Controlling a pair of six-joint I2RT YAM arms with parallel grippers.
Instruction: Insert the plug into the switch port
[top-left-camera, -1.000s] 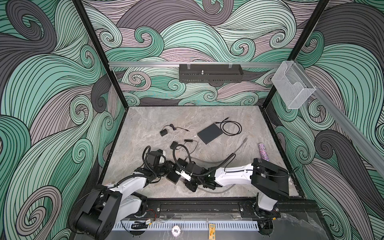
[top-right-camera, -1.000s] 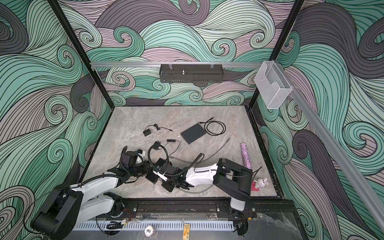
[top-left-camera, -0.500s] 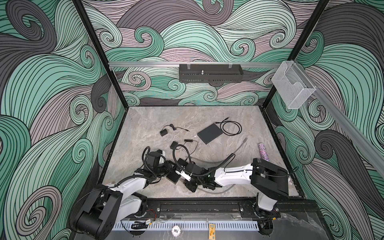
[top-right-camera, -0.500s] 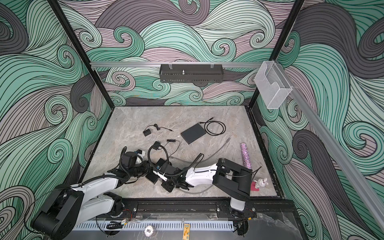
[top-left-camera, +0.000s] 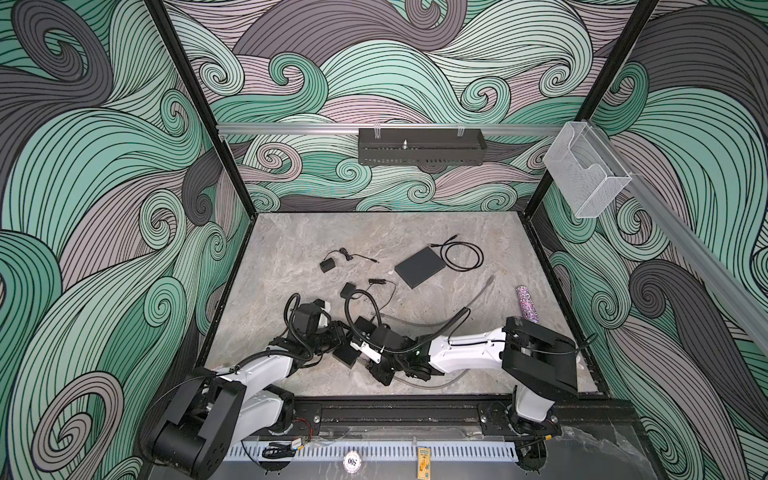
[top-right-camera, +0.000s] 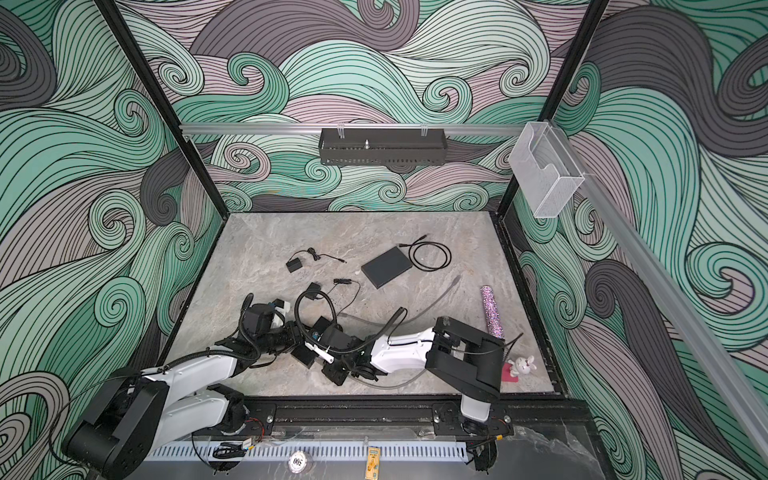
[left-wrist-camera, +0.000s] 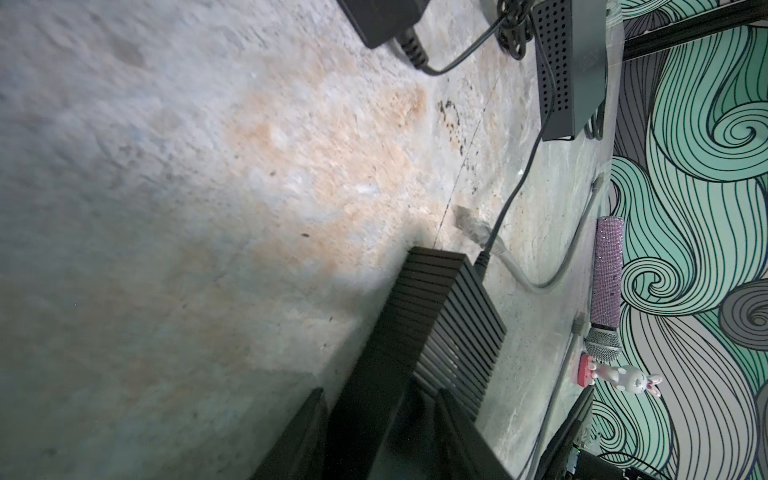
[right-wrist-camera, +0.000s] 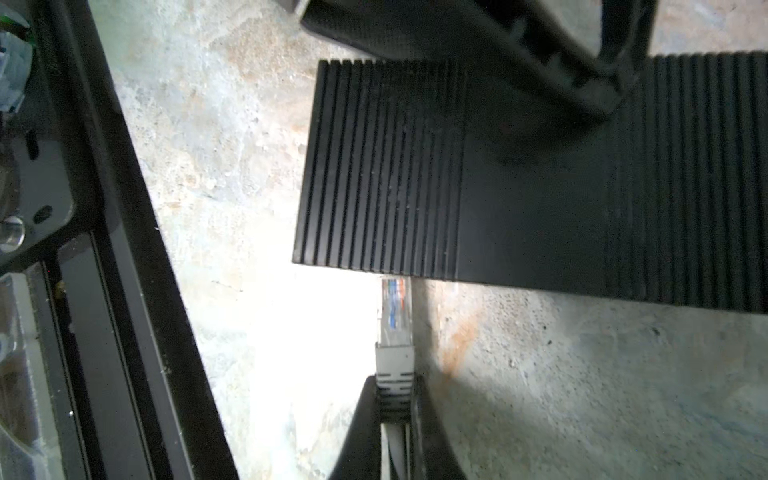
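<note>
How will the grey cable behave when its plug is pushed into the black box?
The cable likely flops: it lies in loose curves on the table. Held by the right gripper close behind the plug, that short end should stay straight.

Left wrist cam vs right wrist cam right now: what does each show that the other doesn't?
Left wrist only: a black cable meeting the far end of the ribbed black switch, a dark-grey perforated box, a glitter microphone and a bunny figure.

Right wrist only: the clear plug, held by its grey boot in the right claw, with its tip at the switch's edge. The port itself is hidden.

Both: the switch on the marble table, clamped by the left claw.
</note>
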